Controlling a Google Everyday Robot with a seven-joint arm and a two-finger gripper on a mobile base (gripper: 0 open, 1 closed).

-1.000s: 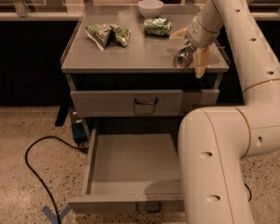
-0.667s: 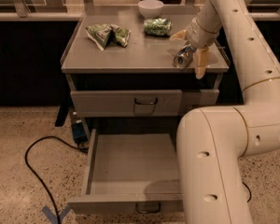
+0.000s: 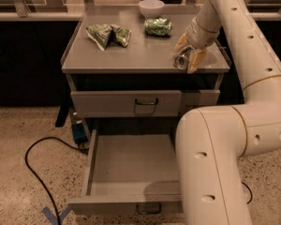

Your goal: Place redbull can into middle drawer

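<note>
Gripper [image 3: 186, 60] at table's right front edge: tan-yellow fingers [image 3: 197, 62] closing around slim can [image 3: 180, 61], silver top | arm [image 3: 234, 125]: cream-white | open drawer [image 3: 131, 165]: plain grey | table [image 3: 131, 55]: plain grey | bowl [image 3: 151, 7]: white | squat can [image 3: 158, 26]: green, patterned | bags [image 3: 107, 34]: green-white print | floor [image 3: 23, 125]: beige, dark-speckled | cable [image 3: 32, 165]: black

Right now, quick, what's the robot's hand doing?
Hand: closing around the redbull can, at the right front corner of the cabinet top.
</note>
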